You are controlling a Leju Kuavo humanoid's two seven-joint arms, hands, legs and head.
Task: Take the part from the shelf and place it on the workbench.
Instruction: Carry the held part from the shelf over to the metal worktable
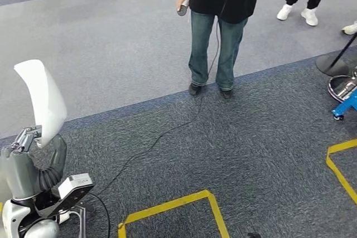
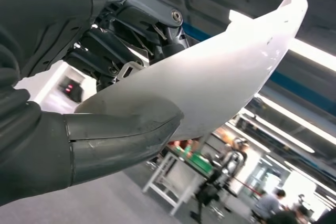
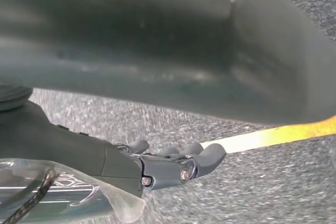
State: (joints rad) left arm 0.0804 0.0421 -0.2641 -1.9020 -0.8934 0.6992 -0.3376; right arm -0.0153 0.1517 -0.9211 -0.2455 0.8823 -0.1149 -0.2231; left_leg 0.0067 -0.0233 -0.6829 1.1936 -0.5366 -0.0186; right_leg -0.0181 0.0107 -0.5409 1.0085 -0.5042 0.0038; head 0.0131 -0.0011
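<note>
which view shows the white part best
The head view: the whole white part shows, held up by the left hand. The left wrist view has it close, clamped under the thumb. The right wrist view looks at floor.

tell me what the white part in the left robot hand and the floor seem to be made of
White part: likely moulded plastic, a thin curved shell with a smooth, faintly glossy skin; small dark specks show in the left wrist view. The left robot hand grips its lower end. Floor: looks like short-pile carpet, speckled dark grey beside a lighter grey band, with yellow tape lines.
</note>
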